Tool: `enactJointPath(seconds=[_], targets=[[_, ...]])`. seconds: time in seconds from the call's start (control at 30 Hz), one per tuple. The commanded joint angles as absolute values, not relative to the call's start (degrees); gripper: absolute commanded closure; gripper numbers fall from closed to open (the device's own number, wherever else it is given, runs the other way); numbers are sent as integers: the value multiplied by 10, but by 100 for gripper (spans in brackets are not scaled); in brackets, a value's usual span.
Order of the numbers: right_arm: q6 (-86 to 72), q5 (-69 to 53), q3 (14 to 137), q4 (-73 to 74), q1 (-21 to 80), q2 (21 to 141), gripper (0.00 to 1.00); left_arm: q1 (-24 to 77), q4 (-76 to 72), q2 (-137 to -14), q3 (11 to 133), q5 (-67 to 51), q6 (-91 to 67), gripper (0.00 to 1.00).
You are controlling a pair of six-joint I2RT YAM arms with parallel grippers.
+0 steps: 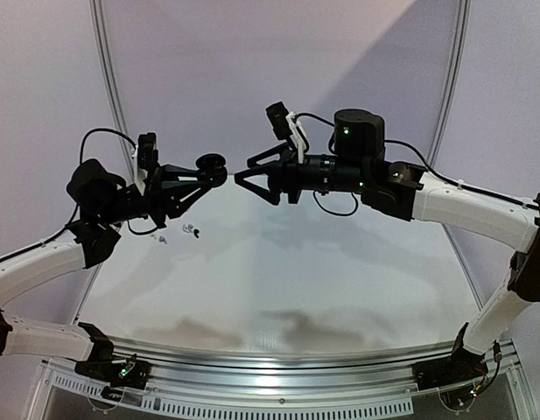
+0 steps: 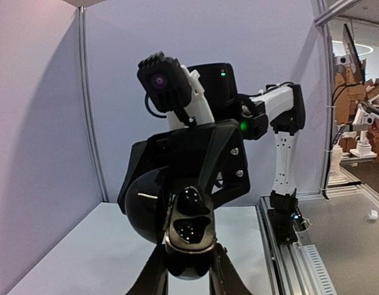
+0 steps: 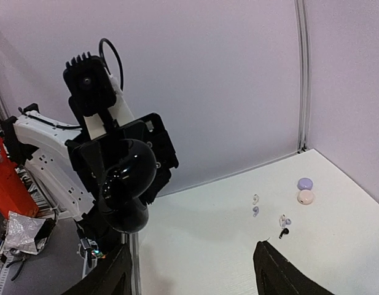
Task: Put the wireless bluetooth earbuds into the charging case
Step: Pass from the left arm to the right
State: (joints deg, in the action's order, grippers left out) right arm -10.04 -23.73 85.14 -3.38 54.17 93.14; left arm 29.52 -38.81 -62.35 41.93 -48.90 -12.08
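Left gripper (image 1: 215,175): clenched on the charging case (image 2: 188,233), which I hold in the air, above the table (image 1: 322,271) and facing the other arm.
Case: black and round, hinged open, with the domed lid to one side and the two wells turned toward my left wrist camera. I can't tell whether the wells are bare or already hold dark buds; I only see small glints in them.
Right gripper (image 3: 192,249): spread wide and carrying nothing, raised level with the case and just beside it in the top view.
Earbuds (image 3: 284,220): five small ones lie loose on the table, two white, two lavender and one black, well below both grippers.
Other items: a lavender puck (image 3: 304,183) and a pale puck (image 3: 306,197) sit touching, near the buds.
Collision risk: the two grippers sit tip to tip, so a careless advance on my part could knock the case out of its pinch.
Grip risk: the case looks held by its lower edge only, so pressing a bud in could twist it or snap the lid shut.
Pick risk: the buds are tiny and smooth, and an off-centre close could flick one away.
Match risk: the pale buds may belong to a different case.
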Motion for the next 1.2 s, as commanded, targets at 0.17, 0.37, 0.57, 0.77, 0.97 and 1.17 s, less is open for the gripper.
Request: enactJointPath(seconds=[0.17, 0.37, 0.57, 0.77, 0.97, 1.17], targets=[[-112, -316, 819, -145, 559, 926, 36, 290, -417, -649, 457, -550, -180, 100], [-119, -329, 828, -172, 566, 944, 49, 296, -423, -656, 464, -549, -178, 100], [-128, -337, 851, -162, 566, 966, 57, 300, -440, -662, 465, -536, -179, 100], [-130, -331, 875, -156, 568, 978, 66, 305, -439, -663, 463, -536, -178, 100], [-128, -334, 878, -157, 567, 983, 75, 305, -437, -662, 461, -536, -172, 100], [-127, -334, 881, -153, 567, 984, 76, 305, -445, -664, 462, -535, -172, 100]])
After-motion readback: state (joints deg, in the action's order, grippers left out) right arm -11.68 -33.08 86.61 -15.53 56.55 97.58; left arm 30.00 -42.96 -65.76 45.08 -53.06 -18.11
